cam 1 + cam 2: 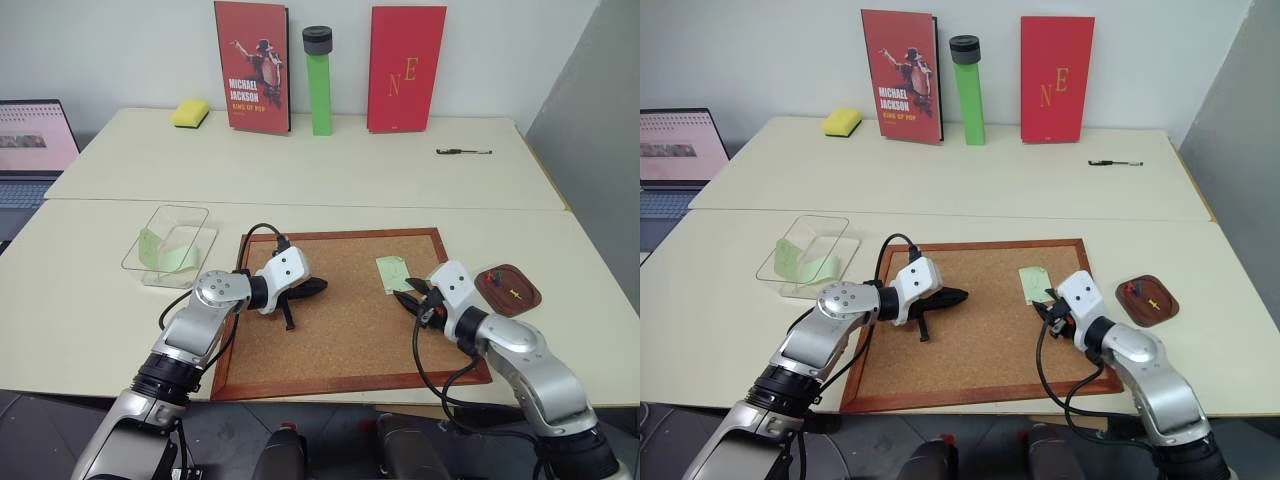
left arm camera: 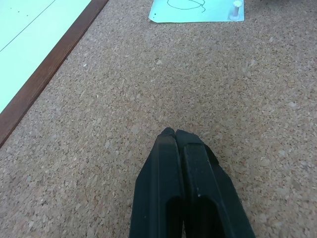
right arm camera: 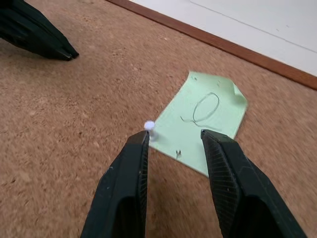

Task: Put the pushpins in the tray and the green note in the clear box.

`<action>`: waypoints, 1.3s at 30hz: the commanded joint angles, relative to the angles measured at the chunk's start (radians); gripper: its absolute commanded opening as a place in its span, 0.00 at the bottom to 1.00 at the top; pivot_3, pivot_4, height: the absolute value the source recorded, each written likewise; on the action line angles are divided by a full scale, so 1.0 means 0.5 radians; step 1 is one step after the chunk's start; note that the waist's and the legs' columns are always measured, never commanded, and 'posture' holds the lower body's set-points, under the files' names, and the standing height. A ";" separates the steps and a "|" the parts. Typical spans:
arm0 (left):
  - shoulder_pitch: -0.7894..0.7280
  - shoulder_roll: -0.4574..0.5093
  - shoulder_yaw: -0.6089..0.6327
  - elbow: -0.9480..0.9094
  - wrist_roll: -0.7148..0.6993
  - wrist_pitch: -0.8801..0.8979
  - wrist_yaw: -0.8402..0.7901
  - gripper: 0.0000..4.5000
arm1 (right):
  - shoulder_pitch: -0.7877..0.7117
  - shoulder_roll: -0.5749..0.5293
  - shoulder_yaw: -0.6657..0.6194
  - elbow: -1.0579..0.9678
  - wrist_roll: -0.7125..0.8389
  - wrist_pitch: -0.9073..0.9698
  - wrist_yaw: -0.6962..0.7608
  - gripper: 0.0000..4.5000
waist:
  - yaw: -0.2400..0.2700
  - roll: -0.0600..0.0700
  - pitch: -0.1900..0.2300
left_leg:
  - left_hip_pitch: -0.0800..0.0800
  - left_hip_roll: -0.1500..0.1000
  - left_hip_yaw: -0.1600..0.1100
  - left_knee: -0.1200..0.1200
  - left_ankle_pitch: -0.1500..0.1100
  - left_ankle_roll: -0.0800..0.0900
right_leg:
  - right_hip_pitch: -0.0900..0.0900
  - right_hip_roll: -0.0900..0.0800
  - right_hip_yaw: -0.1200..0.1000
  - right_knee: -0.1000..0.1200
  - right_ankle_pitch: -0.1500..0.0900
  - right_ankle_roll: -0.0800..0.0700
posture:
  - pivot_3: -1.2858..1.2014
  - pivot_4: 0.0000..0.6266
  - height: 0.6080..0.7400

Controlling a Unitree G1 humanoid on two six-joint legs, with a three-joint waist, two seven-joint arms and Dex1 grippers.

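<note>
Right gripper (image 3: 173, 141) hangs low over the cork board (image 1: 330, 340) near its right edge, fingers parted and empty, straddling the near corner of the green note (image 3: 205, 119). A white-headed pushpin (image 3: 149, 126) stands just off my left fingertip, pinning that slip. I judge the pin tiny, hard and slick, best pinched by its head and drawn straight out; the paper is flimsy and would tear if dragged. My left gripper (image 1: 310, 289) rests pressed together mid-board. Off the board's right edge sits the tray (image 1: 508, 290); the clear box (image 1: 172, 243) lies beyond the left edge.
</note>
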 commanded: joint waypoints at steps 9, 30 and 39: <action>0.058 0.042 -0.044 0.052 0.080 0.066 0.003 0.00 | -0.065 0.012 0.047 0.084 -0.062 -0.132 0.056 0.39 | 0.000 0.000 0.000 | 0.000 0.000 0.000 0.000 0.000 0.000 | 0.000 0.000 0.000 0.000 0.000 0.000 | 0.52 0.24 1.00; 0.074 0.055 -0.046 0.043 0.080 0.057 0.001 0.00 | -0.045 0.025 0.030 0.080 -0.054 -0.093 0.082 0.19 | -0.002 0.000 0.000 | 0.000 0.000 0.000 -0.001 0.000 0.000 | 0.000 0.000 0.000 0.000 0.000 0.000 | 0.52 0.24 1.00; 0.085 0.055 -0.042 0.041 0.076 0.057 0.007 0.00 | -0.062 0.020 0.028 0.061 -0.047 -0.110 0.100 0.00 | -0.003 0.000 0.000 | 0.000 0.000 0.000 0.000 0.000 0.000 | 0.000 0.000 0.000 0.000 0.000 0.000 | 0.52 0.24 1.00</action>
